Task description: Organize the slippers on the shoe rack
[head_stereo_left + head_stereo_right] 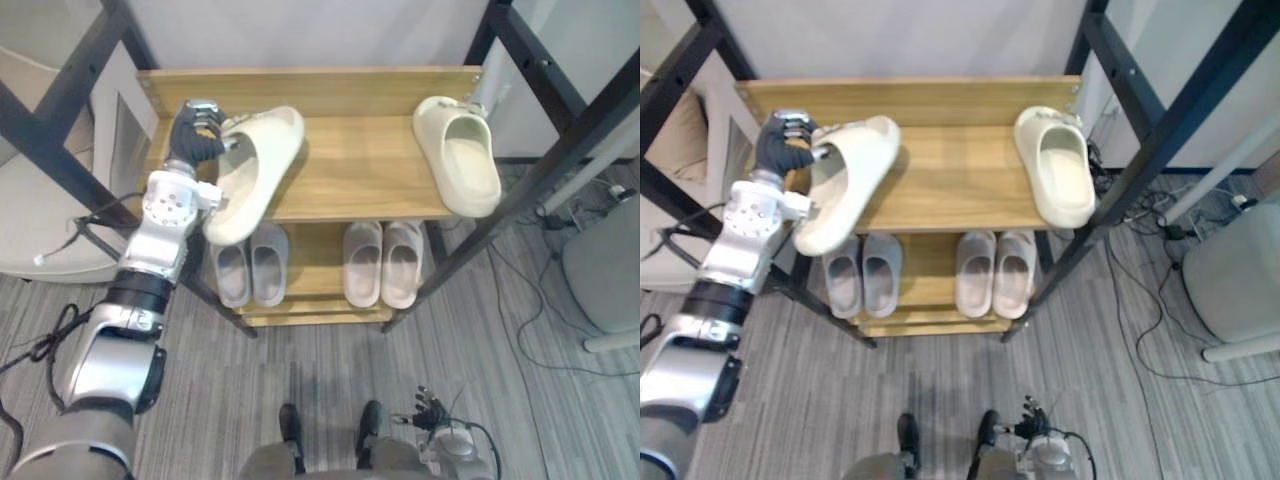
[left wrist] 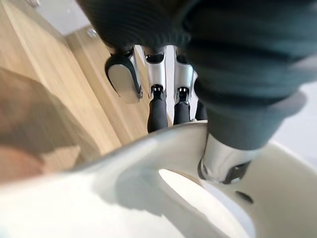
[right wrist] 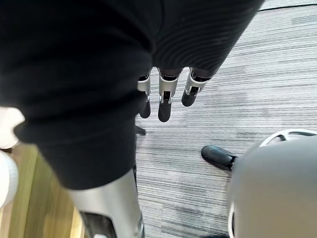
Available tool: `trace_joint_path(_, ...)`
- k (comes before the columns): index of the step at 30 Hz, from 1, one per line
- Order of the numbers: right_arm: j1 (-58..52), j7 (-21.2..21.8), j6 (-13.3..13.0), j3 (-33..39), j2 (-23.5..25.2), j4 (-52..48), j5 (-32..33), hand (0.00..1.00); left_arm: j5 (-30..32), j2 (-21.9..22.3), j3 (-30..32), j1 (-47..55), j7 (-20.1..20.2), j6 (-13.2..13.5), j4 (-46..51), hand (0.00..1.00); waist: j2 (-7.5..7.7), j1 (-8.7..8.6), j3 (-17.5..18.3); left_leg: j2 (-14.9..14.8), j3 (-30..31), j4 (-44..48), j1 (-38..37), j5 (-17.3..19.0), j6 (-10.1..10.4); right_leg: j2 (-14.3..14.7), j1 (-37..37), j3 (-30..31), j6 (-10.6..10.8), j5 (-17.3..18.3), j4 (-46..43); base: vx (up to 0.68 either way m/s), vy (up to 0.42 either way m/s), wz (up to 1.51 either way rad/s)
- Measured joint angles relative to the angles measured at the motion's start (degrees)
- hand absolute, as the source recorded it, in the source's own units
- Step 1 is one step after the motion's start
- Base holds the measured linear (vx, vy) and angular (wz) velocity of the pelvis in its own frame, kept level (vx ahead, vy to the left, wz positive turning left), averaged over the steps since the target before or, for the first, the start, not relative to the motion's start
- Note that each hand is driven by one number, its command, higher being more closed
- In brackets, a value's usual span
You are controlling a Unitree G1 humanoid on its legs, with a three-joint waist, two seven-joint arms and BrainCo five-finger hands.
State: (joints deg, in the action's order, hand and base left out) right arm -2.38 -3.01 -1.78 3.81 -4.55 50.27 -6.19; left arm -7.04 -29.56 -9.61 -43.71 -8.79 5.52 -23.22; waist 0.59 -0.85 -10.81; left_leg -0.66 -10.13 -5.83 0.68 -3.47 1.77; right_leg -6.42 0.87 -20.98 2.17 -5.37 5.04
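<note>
My left hand (image 1: 195, 135) is shut on a cream slipper (image 1: 255, 175) at the left end of the wooden top shelf (image 1: 350, 160). The slipper is tilted, its heel end hanging past the shelf's front left edge. In the left wrist view my fingers (image 2: 158, 106) curl over the slipper's strap (image 2: 148, 198) and the thumb presses on it from the other side. The matching cream slipper (image 1: 460, 155) lies flat at the shelf's right end, opening up. My right hand (image 1: 430, 408) hangs low by my side with its fingers (image 3: 166, 99) straight, holding nothing.
On the lower shelf stand a grey pair (image 1: 250, 265) and a beige pair (image 1: 383, 262). Black slanted frame posts (image 1: 560, 140) flank the rack on both sides. Cables (image 1: 545, 300) lie on the floor at the right, next to a pale rounded object (image 1: 605, 270).
</note>
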Motion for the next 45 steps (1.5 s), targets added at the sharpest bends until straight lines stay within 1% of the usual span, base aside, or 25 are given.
trace_joint_path(2,0.10,-0.03,0.00,-0.06,-0.02,0.00,0.00,0.00,-0.58,1.05,-0.69,1.31,-0.04,0.32,2.21,1.00,-0.12,0.11,0.07,0.05,0.39,0.00,-0.21,-0.01,-0.01,-0.02,-0.41,-0.39,0.00,0.01,0.00,0.02,0.021,0.08)
trace_joint_path(5,0.08,-0.11,0.00,-0.25,-0.18,0.00,0.00,0.00,-0.99,2.82,-1.64,1.85,-0.07,0.35,2.65,1.00,-0.27,0.10,0.15,0.19,1.15,0.00,-0.77,-0.02,-0.03,-0.13,-1.29,-1.05,0.08,0.12,0.01,0.01,0.025,0.11)
trace_joint_path(8,0.11,-0.17,0.00,-1.87,-0.64,0.00,0.00,0.00,-0.98,4.85,-1.81,1.86,-0.06,0.35,2.84,1.00,-0.61,-0.02,0.35,0.37,1.91,0.00,-0.74,-0.22,-0.30,-0.33,-1.68,-1.92,0.12,0.16,0.02,-0.01,0.032,0.14)
trace_joint_path(13,0.29,-0.20,-0.01,-2.30,-0.63,0.02,0.01,0.00,-0.95,5.99,-3.92,1.85,-0.06,0.35,2.84,1.00,-1.60,-0.18,0.94,0.61,2.61,0.00,-0.77,-0.31,-0.42,-0.53,-1.91,-2.48,0.17,0.20,0.03,0.00,0.038,0.07)
trace_joint_path(18,0.26,-0.28,-0.01,-2.30,-0.66,0.02,0.04,0.00,-0.91,6.28,-4.14,1.57,-0.08,0.35,2.47,1.00,-1.67,-0.63,0.99,0.59,2.49,0.00,-0.77,-0.30,-0.41,-0.52,-1.81,-2.39,0.19,0.19,0.06,0.00,0.000,0.00)
trace_joint_path(21,0.25,-0.29,-0.03,-2.27,-0.66,0.02,0.08,0.00,-0.90,6.22,-4.62,-0.62,-0.11,0.32,-1.00,1.00,-1.69,-0.93,1.00,0.57,1.74,0.00,-0.71,-0.27,-0.37,-0.53,-1.17,-1.73,0.22,0.14,0.18,0.01,0.031,-0.12)
trace_joint_path(22,0.19,-0.30,-0.06,-2.21,-0.67,0.03,0.09,0.00,-0.83,6.19,-4.75,-2.30,-0.15,0.26,-3.58,1.00,-1.89,-1.30,0.94,0.57,1.18,0.00,-0.66,-0.23,-0.33,-0.53,-0.87,-1.06,0.23,0.11,0.19,0.02,0.028,-0.19)
trace_joint_path(24,0.04,-0.30,-0.06,-2.09,-0.66,0.03,0.12,0.00,-0.78,6.13,-4.85,-3.57,-0.17,0.22,-5.61,1.00,-2.17,-1.85,0.84,0.58,0.96,0.00,-0.66,-0.19,-0.28,-0.53,-0.76,-0.81,0.25,0.09,0.23,0.02,0.026,-0.12)
trace_joint_path(26,-0.04,-0.33,-0.06,-1.91,-0.70,0.02,0.68,0.00,-0.16,5.85,-4.84,-5.22,-0.48,0.13,-8.18,1.00,-2.65,-2.06,0.84,0.44,-0.22,0.00,-0.54,-0.01,-0.04,-0.45,-0.02,0.04,0.21,-0.03,0.29,0.01,0.020,-0.25)
trace_joint_path(29,-0.55,-0.34,-0.31,-1.72,-0.97,0.01,1.87,0.00,0.36,5.53,-4.84,-7.05,-1.01,-0.34,-10.87,1.00,-3.97,-2.79,0.89,0.26,-1.09,0.00,-0.25,0.27,0.19,-0.29,0.84,0.99,0.16,-0.08,0.28,0.03,0.009,-0.18)
trace_joint_path(32,-0.44,-0.35,-0.59,-1.59,-1.15,-0.22,2.23,0.00,0.88,5.37,-4.69,-9.63,-1.07,-0.92,-12.21,1.00,-4.67,-2.96,0.72,-0.03,-1.68,0.01,0.85,0.25,0.17,0.01,1.94,1.88,-0.07,-0.66,0.04,0.05,-0.004,-0.15)
trace_joint_path(37,-0.47,-0.39,-1.03,-1.59,-1.23,-0.70,2.40,0.00,1.25,5.34,-3.48,-12.28,-1.15,-1.29,-12.40,1.00,-4.78,-3.51,0.71,-0.05,-1.60,0.02,1.47,0.27,0.16,0.09,3.24,3.55,-0.11,-0.92,0.03,0.05,0.001,-0.16)
trace_joint_path(42,-0.62,-0.40,-1.05,-1.61,-1.13,-1.92,2.49,0.00,1.40,5.36,-3.27,-15.92,-1.26,-1.30,-14.03,1.00,-5.00,-4.68,0.60,0.20,-1.58,0.07,2.04,0.62,-0.36,-0.15,4.05,4.07,0.15,-1.10,0.03,0.01,0.015,-0.04)
trace_joint_path(45,-0.55,-0.39,-1.17,-1.59,-1.27,-2.16,3.99,0.00,2.57,5.48,-3.27,-16.67,-1.28,-1.37,-15.14,1.00,-5.48,-5.30,0.32,0.24,-1.64,0.17,2.33,0.71,-0.50,-0.44,4.36,4.28,0.33,-1.30,0.03,0.00,0.000,0.00)
